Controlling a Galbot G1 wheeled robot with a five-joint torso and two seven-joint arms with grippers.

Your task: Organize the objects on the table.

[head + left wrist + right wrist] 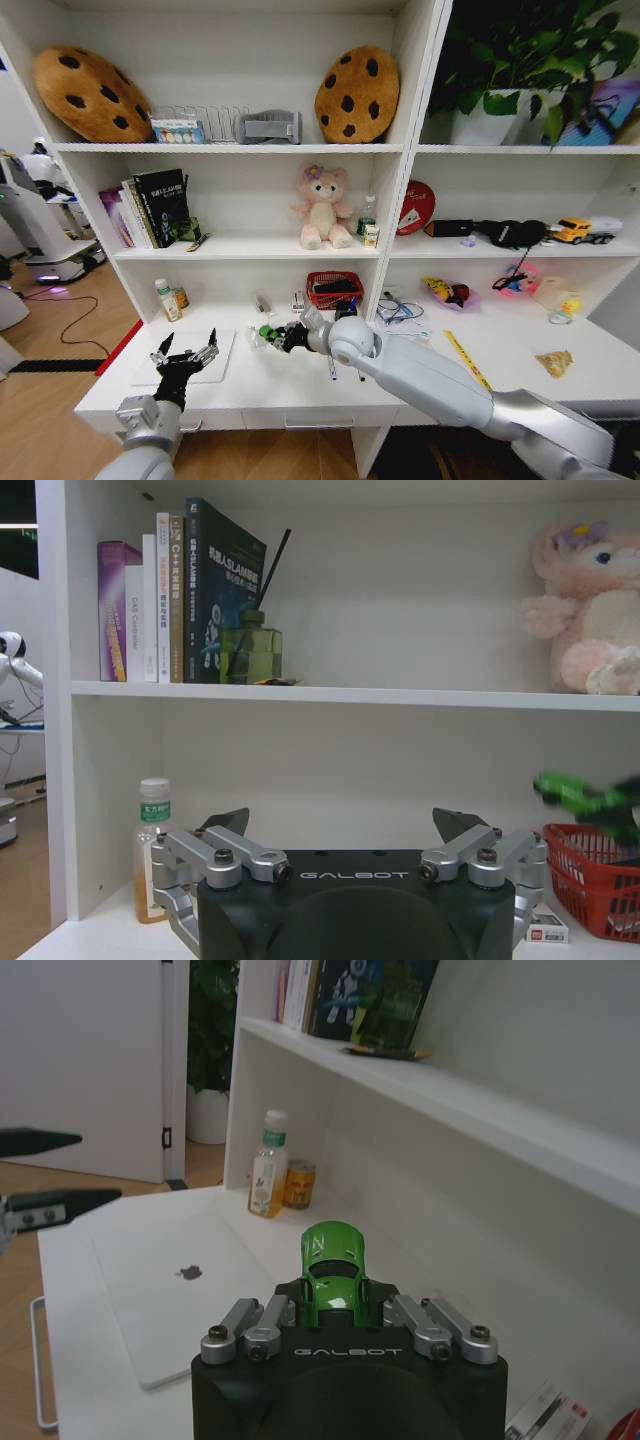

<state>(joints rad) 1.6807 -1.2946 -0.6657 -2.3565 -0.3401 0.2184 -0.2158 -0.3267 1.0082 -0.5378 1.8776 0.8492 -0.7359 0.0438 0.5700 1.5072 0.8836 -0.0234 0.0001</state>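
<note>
Near the middle of the frame, our right claw (335,1305) pinches the tiny, light, slippery green toy car (334,1278) by its sides, while our left claw (184,352) waits wide apart over the table (250,385).

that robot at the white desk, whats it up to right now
The robot's right hand is shut on a tiny green toy car, holding it up above the white desk, beside the closed silver laptop. Its left hand hangs open over the laptop's near edge, holding nothing. A bottle and a small can stand at the back of the desk behind the laptop, and a yellow ruler lies farther to the right.
</note>
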